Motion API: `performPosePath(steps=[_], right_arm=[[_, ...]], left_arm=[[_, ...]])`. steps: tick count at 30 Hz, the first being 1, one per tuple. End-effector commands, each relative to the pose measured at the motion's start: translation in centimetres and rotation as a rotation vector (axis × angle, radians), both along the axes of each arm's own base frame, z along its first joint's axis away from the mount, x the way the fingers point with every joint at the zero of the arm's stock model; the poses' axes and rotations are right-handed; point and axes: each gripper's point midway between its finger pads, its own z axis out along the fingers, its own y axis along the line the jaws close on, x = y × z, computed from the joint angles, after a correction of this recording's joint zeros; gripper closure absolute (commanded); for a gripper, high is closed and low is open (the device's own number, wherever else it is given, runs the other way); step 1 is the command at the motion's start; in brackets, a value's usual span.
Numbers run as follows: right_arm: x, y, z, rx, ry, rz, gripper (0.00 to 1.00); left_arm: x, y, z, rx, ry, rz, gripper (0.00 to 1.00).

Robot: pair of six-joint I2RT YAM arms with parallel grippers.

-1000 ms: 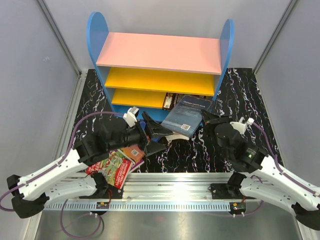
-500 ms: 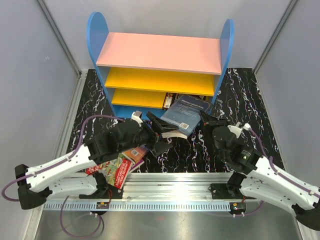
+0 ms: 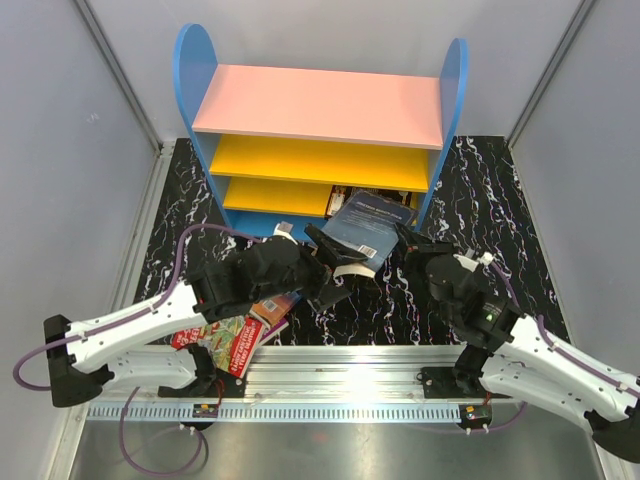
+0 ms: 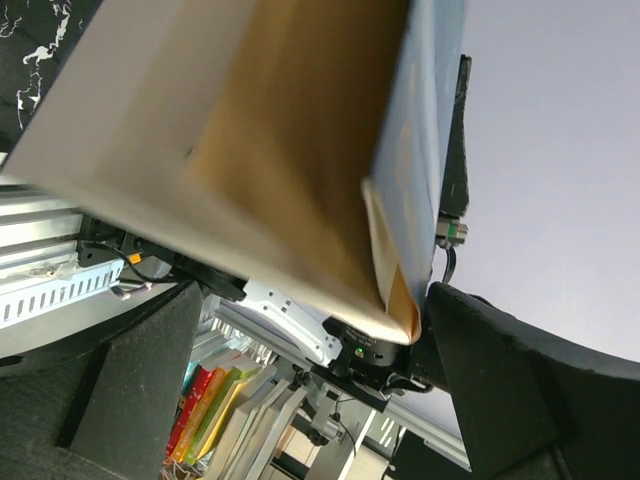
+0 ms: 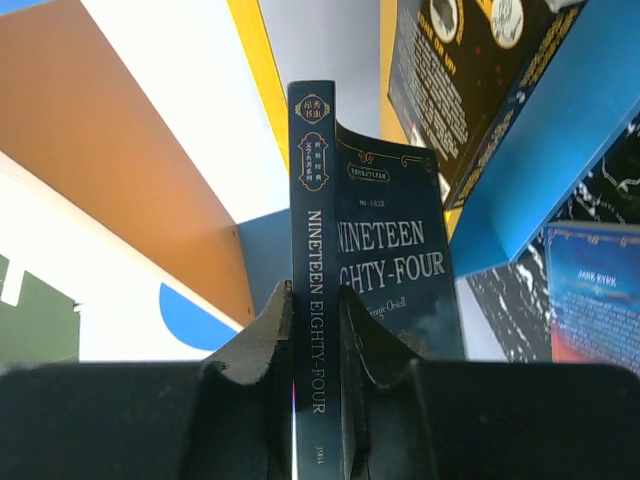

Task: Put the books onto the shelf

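Nosing closer to the shelf (image 3: 315, 105), the blue book (image 3: 365, 232) now hangs in the air in front of the black book (image 3: 345, 200), spine pinched in the right gripper (image 5: 313, 330); the left gripper (image 3: 322, 268), advanced too, gapes wide by its page edge. Insertion looks imminent; red books (image 3: 228, 335) wait behind

- The shelf (image 3: 318, 105) stands at 12 o'clock.
- A dark blue book (image 3: 365, 230) is held up in front of it, with the right gripper (image 3: 410, 240) on its edge.
- Red books (image 3: 232, 335) lie at 7 o'clock.
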Motion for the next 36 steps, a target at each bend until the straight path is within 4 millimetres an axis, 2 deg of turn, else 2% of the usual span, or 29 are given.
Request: performPosePath(steps=[1,4,8,10,11,14,15,17,18,22,24,26,29,30,32,33,36], right_arm=[[-0.7,-0.2,6.0,0.296,-0.081,0.014,1.0],[-1.1,-0.3,5.8,0.321,-0.059,0.027,1.0],[-1.9,0.6,5.7,0.315,-0.025,0.1,1.0],[-2.2,0.8,5.8,0.305,-0.024,0.122,1.0],[-2.3,0.9,5.8,0.304,-0.019,0.129,1.0],[-2.7,0.3,6.1,0.297,-0.025,0.125,1.0],[-2.8,0.1,6.2,0.297,-0.03,0.126,1.0],[-3.1,0.1,6.2,0.298,-0.028,0.135,1.0],[-3.1,0.1,6.2,0.295,-0.03,0.137,1.0],[-3.4,0.5,6.2,0.294,-0.029,0.169,1.0],[-3.5,0.7,6.4,0.3,-0.034,0.182,1.0],[-3.6,1.0,6.8,0.309,-0.043,0.198,1.0],[-3.9,1.5,7.5,0.309,-0.06,0.226,1.0],[-3.9,1.6,7.6,0.302,-0.064,0.233,1.0],[-4.0,1.8,7.8,0.302,-0.074,0.249,1.0],[-4.1,1.8,7.9,0.299,-0.079,0.255,1.0],[-4.4,1.9,7.7,0.314,-0.096,0.271,1.0]], left_arm=[[0.7,-0.7,2.6,-0.055,-0.034,0.026,0.01],[0.9,-0.6,2.5,-0.033,-0.039,0.038,0.01],[1.7,0.1,2.7,-0.032,-0.052,0.091,0.01],[1.8,0.3,2.8,-0.024,-0.058,0.102,0.06],[1.9,0.4,2.9,-0.017,-0.065,0.104,0.17],[2.2,0.7,3.5,-0.004,-0.086,0.116,0.37],[2.2,0.9,3.4,0.01,-0.089,0.121,0.51],[2.4,1.0,3.7,0.017,-0.097,0.127,0.64],[2.4,1.2,3.5,0.029,-0.097,0.131,0.76],[2.5,1.3,3.8,0.046,-0.107,0.131,0.93],[2.6,1.4,3.6,0.067,-0.11,0.128,0.94],[2.6,1.4,3.6,0.081,-0.122,0.121,1.0],[2.9,1.4,3.6,0.107,-0.166,0.103,1.0],[3.2,1.3,4.2,0.098,-0.19,0.089,1.0],[3.6,1.1,3.8,0.145,-0.232,0.032,1.0],[3.8,0.6,4.4,0.127,-0.264,0.0,1.0],[4.0,-0.4,4.5,0.121,-0.348,-0.136,1.0]])
